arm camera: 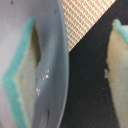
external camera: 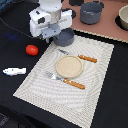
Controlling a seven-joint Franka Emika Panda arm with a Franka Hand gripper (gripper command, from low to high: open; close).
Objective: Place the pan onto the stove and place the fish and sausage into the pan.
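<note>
My own arm hides much of the pan (external camera: 65, 36), and the wrist view blurs everything. The fish (external camera: 14, 71) lies at nine o'clock on the dark table (external camera: 15, 30), the sausage (external camera: 32, 49) toward ten. My claw (arm camera: 72, 65) straddles the pan's rim, pads (arm camera: 20, 70) spread fairly wide, one inside, one outside. The stove (external camera: 107, 27) lies at one o'clock.

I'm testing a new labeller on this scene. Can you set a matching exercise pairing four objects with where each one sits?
Things:
1. fish
2. sausage
3. pan
4. plate

Places:
A. middle of the woven placemat, between fork and knife
B. black table, nearest the exterior view's left edge
C. under the gripper, at the placemat's far corner
D. black table, between the fish and the gripper

Pairs: 1-B, 2-D, 3-C, 4-A
</note>
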